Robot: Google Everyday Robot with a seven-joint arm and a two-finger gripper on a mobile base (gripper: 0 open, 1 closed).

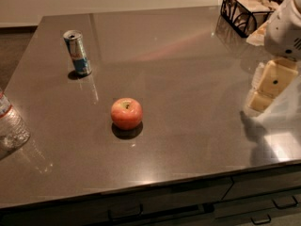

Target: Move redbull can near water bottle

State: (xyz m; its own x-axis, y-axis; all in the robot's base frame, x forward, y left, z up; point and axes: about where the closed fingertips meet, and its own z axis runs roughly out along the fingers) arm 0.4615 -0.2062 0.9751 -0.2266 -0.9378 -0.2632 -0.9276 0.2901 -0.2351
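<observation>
The gripper (269, 87) (open) hovers at right, well apart from the upright redbull can (78, 52) and water bottle (10, 124).

Dark glossy counter top (188, 74); drawer fronts below front edge. Redbull can (78, 52) standing, far left. Apple (126, 113) near centre, stem dimple up, well apart from can. Water bottle (10, 124) at left edge, partly cut by frame, nearer front than can, well apart from it. Black wire basket (247, 11) at far right corner. Gripper (267, 91) over right side of top, well apart from can.
</observation>
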